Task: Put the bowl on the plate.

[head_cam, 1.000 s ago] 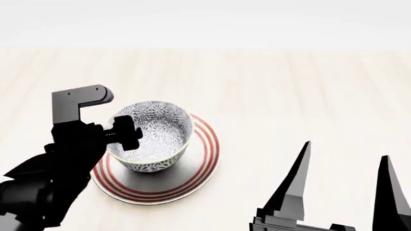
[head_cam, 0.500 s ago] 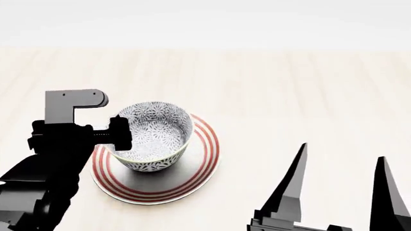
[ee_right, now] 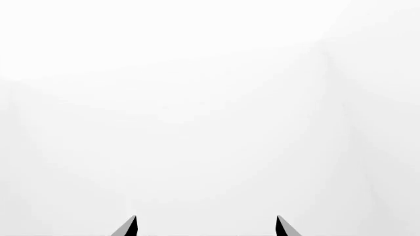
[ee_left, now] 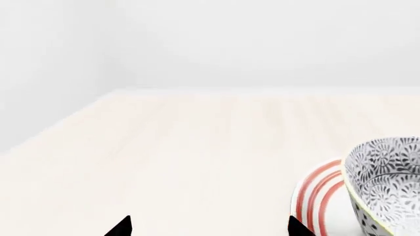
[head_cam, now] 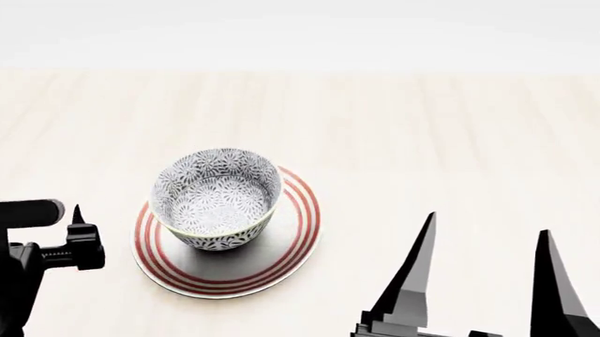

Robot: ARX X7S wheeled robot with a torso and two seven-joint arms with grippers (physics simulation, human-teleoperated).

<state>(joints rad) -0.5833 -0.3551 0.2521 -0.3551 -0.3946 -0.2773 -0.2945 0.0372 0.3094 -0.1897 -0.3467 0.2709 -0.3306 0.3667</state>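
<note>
The left gripper (head_cam: 75, 235) has pulled back off the bowl (head_cam: 218, 199), jaws spread and empty. The bowl sits upright on the plate (head_cam: 298, 232), so the job looks done. The right gripper (head_cam: 485, 270) idles spread, well apart. No writing anywhere.

A simulated tabletop scene rather than a furnished room: a broad, pale wood-grain table (head_cam: 394, 126) meets a plain, featureless white backdrop (ee_left: 262, 44) with flat, even lighting. The only tableware is a patterned bowl (head_cam: 218, 199) standing on a red-ringed plate (head_cam: 298, 232), which suggests a dining or kitchen setting, though the kind of room cannot be told
</note>
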